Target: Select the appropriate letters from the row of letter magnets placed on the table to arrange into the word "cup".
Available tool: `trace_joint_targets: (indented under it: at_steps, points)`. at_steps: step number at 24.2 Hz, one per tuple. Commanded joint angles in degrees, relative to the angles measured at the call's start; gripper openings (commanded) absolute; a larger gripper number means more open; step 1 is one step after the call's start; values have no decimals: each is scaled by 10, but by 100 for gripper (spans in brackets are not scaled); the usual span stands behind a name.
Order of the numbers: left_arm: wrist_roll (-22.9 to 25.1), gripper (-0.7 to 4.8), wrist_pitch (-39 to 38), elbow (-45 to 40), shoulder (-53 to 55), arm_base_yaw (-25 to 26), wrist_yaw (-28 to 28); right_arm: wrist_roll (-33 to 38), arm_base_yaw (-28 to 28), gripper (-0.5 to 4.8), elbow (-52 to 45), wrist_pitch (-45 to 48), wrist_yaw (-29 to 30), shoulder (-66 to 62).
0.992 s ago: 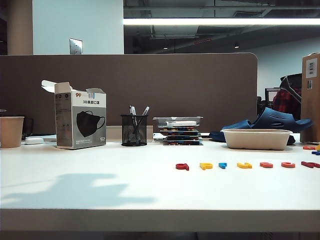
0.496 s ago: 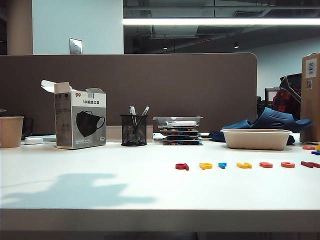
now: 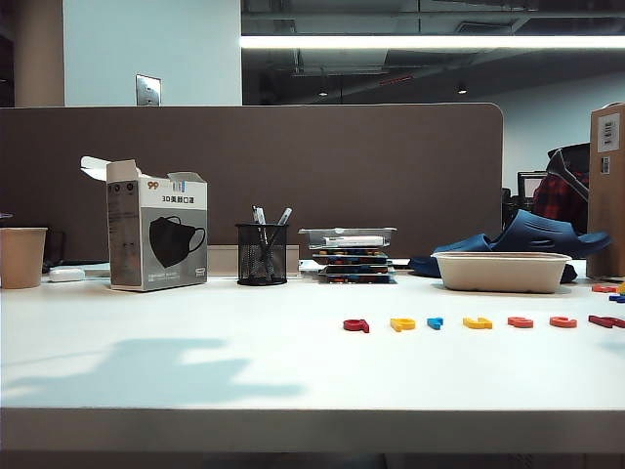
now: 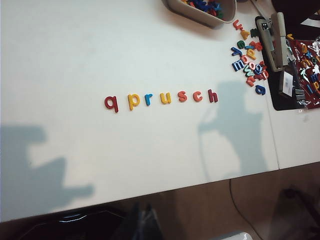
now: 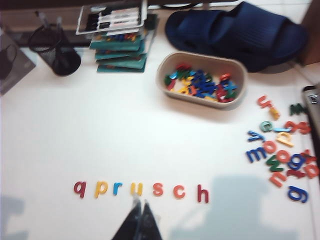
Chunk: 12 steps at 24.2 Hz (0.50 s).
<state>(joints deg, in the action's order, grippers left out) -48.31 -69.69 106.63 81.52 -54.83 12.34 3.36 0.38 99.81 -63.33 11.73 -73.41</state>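
Observation:
The row of letter magnets reads q p r u s c h on the white table (image 5: 60, 140). In the right wrist view the yellow p (image 5: 100, 189), yellow u (image 5: 136, 188) and orange-red c (image 5: 179, 191) lie in that row. The exterior view shows them as p (image 3: 402, 323), u (image 3: 478, 322) and c (image 3: 562, 321). My right gripper (image 5: 139, 204) is shut and empty, its tips high above the table. My left gripper (image 4: 143, 220) is shut and empty. It hangs off the table's front edge, well short of the p (image 4: 132, 101).
A beige tray (image 5: 162, 82) of spare letters stands behind the row, with a loose pile of letters (image 5: 280, 150) to its right. Farther back are a mesh pen cup (image 3: 262, 256), a mask box (image 3: 156, 239), a paper cup (image 3: 21, 257), stacked boxes (image 3: 352, 256) and blue slippers (image 5: 240, 30).
The shadow on the left of the table has not changed. The letters have not moved, and no arm shows in the exterior view.

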Motion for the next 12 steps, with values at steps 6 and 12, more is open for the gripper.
trace_joint_targets:
  at_steps: [6,12]
  points:
    - [-1,-5,2,2,-2,0,5,15,47,47,54,-94,0,-144]
    - [-1,-5,2,2,-2,0,5,15,47,151,54,-123,-5,-229]
